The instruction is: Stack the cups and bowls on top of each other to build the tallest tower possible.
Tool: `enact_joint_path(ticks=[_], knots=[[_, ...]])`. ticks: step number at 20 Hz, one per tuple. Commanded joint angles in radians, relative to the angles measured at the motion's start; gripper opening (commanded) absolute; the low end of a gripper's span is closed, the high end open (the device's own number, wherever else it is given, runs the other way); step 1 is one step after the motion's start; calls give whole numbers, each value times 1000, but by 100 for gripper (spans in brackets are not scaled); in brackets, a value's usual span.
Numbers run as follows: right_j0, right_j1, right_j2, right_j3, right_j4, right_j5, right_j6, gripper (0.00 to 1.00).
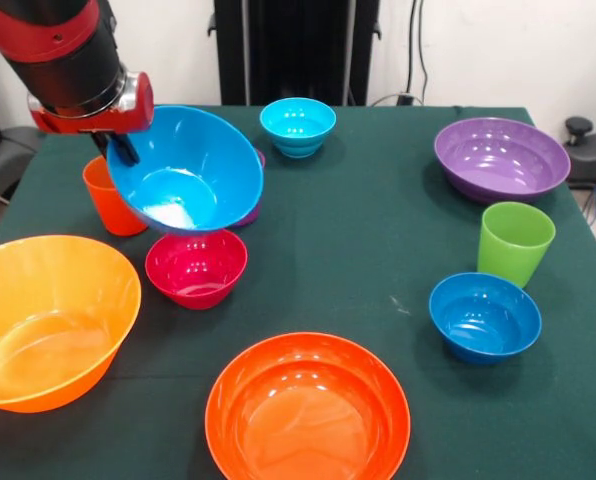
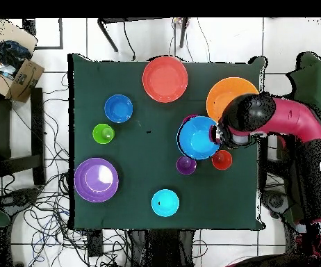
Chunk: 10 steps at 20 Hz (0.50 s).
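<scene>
My gripper (image 1: 123,150) (image 2: 219,137) is shut on the rim of the sky-blue bowl (image 1: 186,170) (image 2: 196,137), which hangs tilted above the table. Below it sit the small magenta bowl (image 1: 196,267), the orange cup (image 1: 108,202) (image 2: 221,160) and the purple cup (image 1: 252,210) (image 2: 186,165), which is mostly hidden in the front view. The yellow-orange bowl (image 1: 48,320) (image 2: 231,96) and the orange-red bowl (image 1: 308,410) (image 2: 165,78) stand separately. No tower is in view.
The purple bowl (image 1: 501,157) (image 2: 96,179), green cup (image 1: 515,242) (image 2: 103,133), dark blue bowl (image 1: 484,316) (image 2: 118,108) and cyan bowl (image 1: 298,125) (image 2: 165,202) stand apart on the green tablecloth (image 1: 358,250). Boxes and cables lie on the floor beyond the table's edge.
</scene>
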State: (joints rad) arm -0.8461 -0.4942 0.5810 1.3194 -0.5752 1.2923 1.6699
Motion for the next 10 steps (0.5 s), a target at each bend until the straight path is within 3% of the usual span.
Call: enact_joint_path(ticks=[1,10], knots=[[-7,-10,35,141,-83,-178,-248,0],[-39,11,62,167,-60,-300,-223,0]])
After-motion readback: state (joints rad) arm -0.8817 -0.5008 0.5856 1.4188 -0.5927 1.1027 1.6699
